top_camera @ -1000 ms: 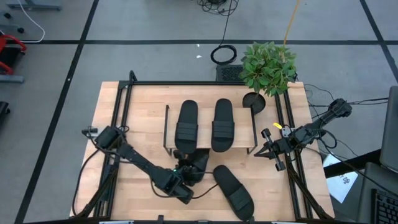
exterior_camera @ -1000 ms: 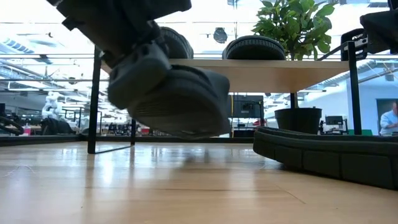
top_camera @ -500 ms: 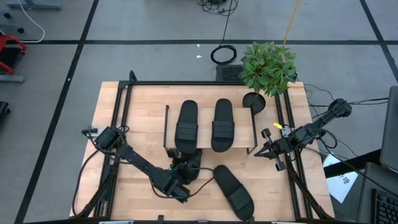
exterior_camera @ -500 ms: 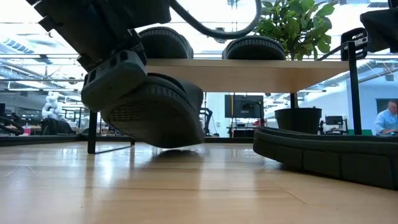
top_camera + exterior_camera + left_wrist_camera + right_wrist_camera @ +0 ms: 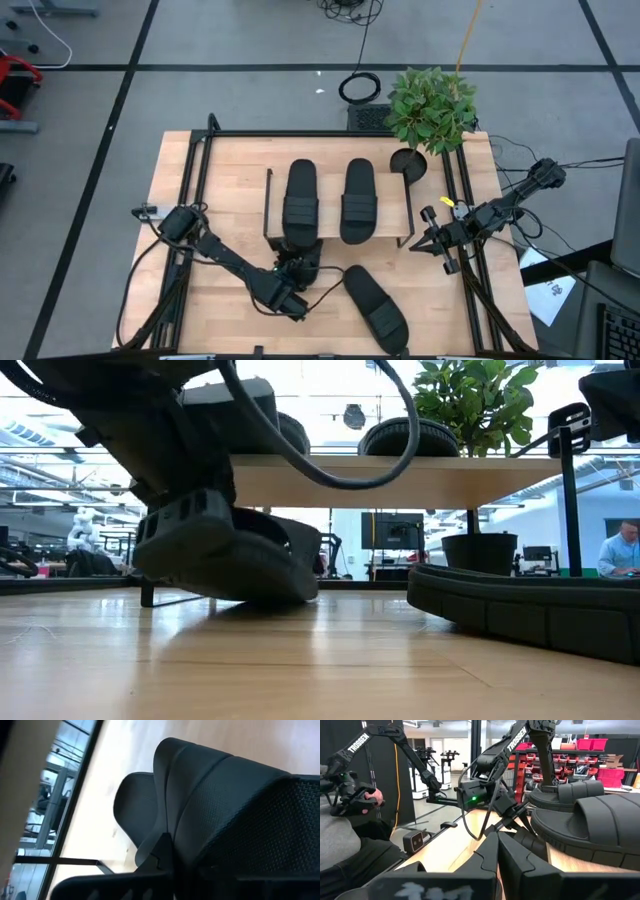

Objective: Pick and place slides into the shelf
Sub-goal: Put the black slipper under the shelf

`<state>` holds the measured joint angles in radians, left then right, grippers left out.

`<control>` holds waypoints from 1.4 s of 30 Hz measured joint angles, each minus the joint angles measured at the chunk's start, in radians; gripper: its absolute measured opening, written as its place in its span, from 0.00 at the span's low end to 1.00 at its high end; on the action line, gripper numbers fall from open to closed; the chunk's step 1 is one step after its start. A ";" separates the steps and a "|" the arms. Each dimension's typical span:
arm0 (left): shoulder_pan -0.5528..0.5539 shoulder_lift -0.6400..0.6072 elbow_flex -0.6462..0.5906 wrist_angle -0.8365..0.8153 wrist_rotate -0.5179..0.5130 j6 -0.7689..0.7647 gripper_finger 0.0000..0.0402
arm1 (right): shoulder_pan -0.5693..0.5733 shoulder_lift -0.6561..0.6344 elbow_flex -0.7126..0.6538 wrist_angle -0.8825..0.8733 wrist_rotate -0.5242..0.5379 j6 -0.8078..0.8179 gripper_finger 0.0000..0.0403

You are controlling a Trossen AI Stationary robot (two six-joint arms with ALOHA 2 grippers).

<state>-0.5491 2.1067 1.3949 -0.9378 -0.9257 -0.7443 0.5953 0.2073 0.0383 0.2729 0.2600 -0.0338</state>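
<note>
Under the front edge of the shelf [image 5: 338,240], on its left half, your left gripper [image 5: 292,290] is pinching the third slide [image 5: 225,550] by its strap and holding it low over the table [image 5: 230,170], toe pointed into the gap beneath the board. In the low view that slide sits nearly level, its sole close to or just touching the wood; you can't tell which from here. Its angle suits the job: the top of the shelf already carries two slides [image 5: 301,203] side by side, so the lower space looks like the only room left, and a flat, low carry is what gets the strap under the board. The left wrist view is filled by the ribbed strap and sole, with the shelf's black leg beyond, which tells you the grip is on the strap rather than the toe. The fourth slide [image 5: 374,308] lies loose on the table to the right of the held one, angled toward the front right corner, near it but apart. Your right gripper [image 5: 432,243] waits off the right end of the shelf with its fingers pressed together, holding nothing. I'd judge you a little past halfway: two placed, one going in, one to fetch. Watch the strap against the board's underside as you push, and keep the toe clear of the frame leg on that side
</note>
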 joint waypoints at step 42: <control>-0.091 -0.011 0.237 -0.175 0.471 0.339 0.44 | 0.000 0.000 0.000 0.000 -0.001 0.006 0.00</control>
<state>-0.6403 2.0956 1.6316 -1.1125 -0.4550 -0.4052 0.5957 0.2073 0.0383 0.2729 0.2592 -0.0280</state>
